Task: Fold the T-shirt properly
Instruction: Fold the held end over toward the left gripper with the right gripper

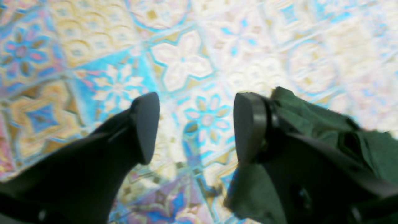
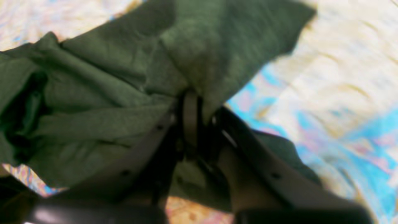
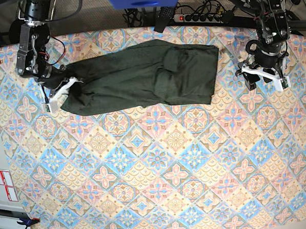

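The T-shirt (image 3: 140, 74) lay stretched along the patterned tablecloth's (image 3: 157, 186) far edge. Right gripper (image 2: 191, 102) looked pinched tight on its corner, though blurry. Left gripper (image 1: 196, 124) hung wide apart just beside the opposite end.

Both wrist views blurry w/ motion smear; base view sharp, evenly lit, soft shadows.

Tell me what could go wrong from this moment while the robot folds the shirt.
1. The right gripper pinches only a bunched edge of the T-shirt, so the fabric may slip out or the fold may come out crooked.
2. The left gripper is open beside the other end and holds nothing. If only one arm pulls, the whole shirt may drag across the patterned tablecloth instead of folding.
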